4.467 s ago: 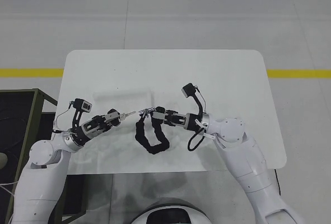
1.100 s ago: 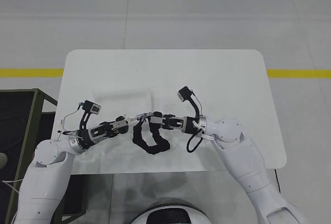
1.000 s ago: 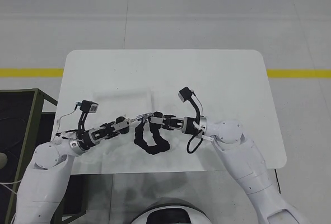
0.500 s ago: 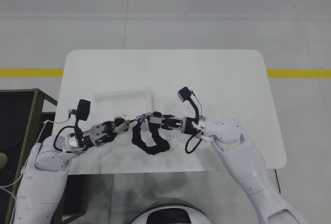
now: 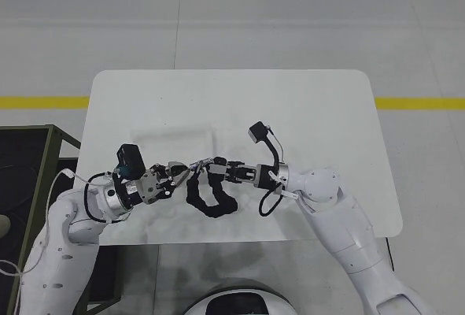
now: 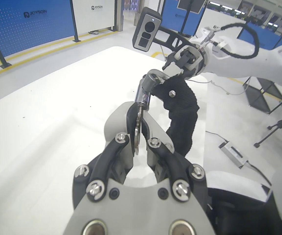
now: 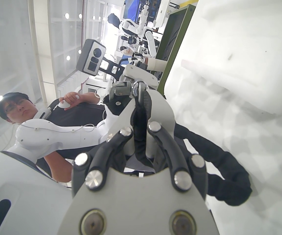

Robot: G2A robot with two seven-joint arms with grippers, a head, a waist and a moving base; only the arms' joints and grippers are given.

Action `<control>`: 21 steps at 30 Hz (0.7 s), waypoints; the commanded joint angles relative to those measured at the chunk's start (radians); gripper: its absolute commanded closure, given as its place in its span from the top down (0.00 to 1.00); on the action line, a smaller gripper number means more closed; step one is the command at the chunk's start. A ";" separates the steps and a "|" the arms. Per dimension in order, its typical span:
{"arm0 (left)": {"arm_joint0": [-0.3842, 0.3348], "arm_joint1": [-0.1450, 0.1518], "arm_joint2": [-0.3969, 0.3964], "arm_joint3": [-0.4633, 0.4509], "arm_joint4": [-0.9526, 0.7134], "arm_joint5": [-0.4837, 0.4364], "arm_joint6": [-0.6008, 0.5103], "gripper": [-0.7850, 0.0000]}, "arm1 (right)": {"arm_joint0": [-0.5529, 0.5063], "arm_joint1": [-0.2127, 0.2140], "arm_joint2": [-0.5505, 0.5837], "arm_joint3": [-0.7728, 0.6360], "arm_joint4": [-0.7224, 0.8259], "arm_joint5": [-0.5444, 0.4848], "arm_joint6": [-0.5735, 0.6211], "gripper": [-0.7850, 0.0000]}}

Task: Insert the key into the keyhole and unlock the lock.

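A cable lock (image 5: 208,193) with a black fabric sleeve hangs in a loop over the white table (image 5: 319,102). Its metal cylinder (image 6: 144,91) points at my left gripper. My left gripper (image 6: 138,116) is shut on a flat silver key (image 6: 138,133), whose blade sits in the keyhole at the cylinder's end. My right gripper (image 7: 141,103) is shut on the lock's black sleeve (image 7: 141,133), close behind the metal head (image 7: 133,88). In the top view both grippers meet near the table's middle, the left gripper (image 5: 173,175) and the right gripper (image 5: 220,168) facing each other.
A shallow raised rectangle (image 5: 169,138) marks the table just behind the lock. A dark green-framed stand (image 5: 27,169) sits beside the table's left edge. Open tabletop lies to the back and right (image 5: 326,157).
My left wrist has rolled over while holding the key in the keyhole, swinging its camera from the far side round toward the near side. The right arm and the lock stayed nearly still.
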 commanded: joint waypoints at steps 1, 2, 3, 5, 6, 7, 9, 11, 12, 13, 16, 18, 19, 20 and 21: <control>0.007 0.015 0.013 0.001 0.162 0.000 0.154 0.00 | -0.002 0.001 0.001 0.000 0.004 -0.001 0.001 0.00; 0.008 0.021 0.017 0.004 0.226 0.000 0.220 0.00 | -0.003 0.001 0.000 0.000 0.004 -0.002 -0.001 0.00; 0.008 0.028 0.016 0.008 0.297 0.000 0.286 0.00 | -0.004 0.002 -0.001 0.000 0.004 -0.003 -0.001 0.00; 0.009 0.036 0.010 0.025 0.417 0.004 0.427 0.00 | -0.006 0.003 -0.002 0.000 0.005 -0.004 -0.003 0.00; 0.010 0.038 0.006 0.033 0.476 0.016 0.497 0.00 | -0.007 0.003 -0.003 0.000 0.005 -0.005 -0.005 0.00; 0.014 0.040 0.007 0.044 0.527 0.033 0.563 0.00 | -0.008 0.003 -0.004 0.000 0.005 -0.005 -0.007 0.00; 0.021 0.044 0.009 0.052 0.631 0.097 0.659 0.00 | -0.010 0.003 -0.007 0.000 0.005 -0.006 -0.008 0.00; 0.025 0.049 0.019 0.074 0.744 0.174 0.779 0.00 | -0.010 0.004 -0.012 0.001 0.007 -0.006 -0.012 0.00; 0.029 0.051 0.026 0.089 0.777 0.199 0.827 0.00 | -0.010 0.004 -0.013 0.002 0.010 -0.006 -0.012 0.00; 0.027 0.053 0.031 0.100 0.809 0.218 0.861 0.00 | -0.009 0.004 -0.014 0.003 0.012 -0.007 -0.013 0.00; 0.021 0.059 0.043 0.122 0.888 0.277 0.942 0.00 | -0.008 0.004 -0.017 0.004 0.014 -0.010 -0.017 0.00; 0.017 0.062 0.051 0.135 0.917 0.311 0.988 0.00 | -0.008 0.004 -0.019 0.004 0.017 -0.012 -0.022 0.00; 0.015 0.063 0.054 0.143 0.924 0.316 0.999 0.00 | -0.007 0.004 -0.020 0.005 0.017 -0.012 -0.025 0.00; 0.013 0.064 0.058 0.147 0.922 0.319 1.015 0.00 | -0.007 0.004 -0.021 0.004 0.019 -0.013 -0.026 0.00; 0.012 0.064 0.063 0.153 0.908 0.315 1.039 0.90 | -0.006 0.004 -0.023 0.004 0.019 -0.013 -0.027 0.00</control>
